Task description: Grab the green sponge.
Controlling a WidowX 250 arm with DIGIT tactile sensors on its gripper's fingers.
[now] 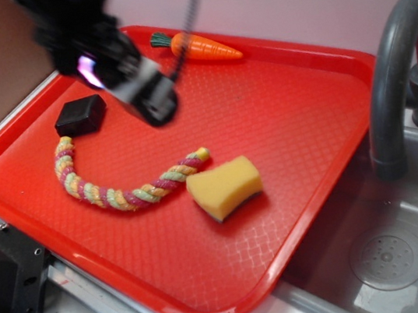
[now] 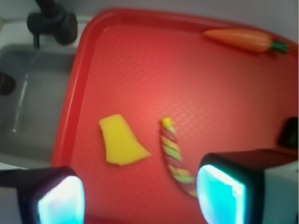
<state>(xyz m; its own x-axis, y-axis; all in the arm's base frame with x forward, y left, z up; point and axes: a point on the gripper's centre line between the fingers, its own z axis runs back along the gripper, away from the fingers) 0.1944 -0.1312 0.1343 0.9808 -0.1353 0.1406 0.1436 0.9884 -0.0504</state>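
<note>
We see sponge (image 1: pixel 225 188) nearest, flat on red tray (image 1: pixel 294 144), yellow face up, dark layer beneath. Rope (image 1: pixel 111 188) just left of it, end near sponge, apart. Block (image 1: pixel 80 115) beyond rope. Gripper (image 1: pixel 156 105) blurred, above tray mid-back; wrist view shows pads (image 2: pixel 60 201) wide apart, holding nothing. Carrot (image 1: pixel 204 46) at far rim. Faucet (image 1: pixel 393 74), sink (image 1: pixel 397 254) right.

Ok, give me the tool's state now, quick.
Tool: open, holding nothing; sponge lies on the tray, apart from both fingers.
</note>
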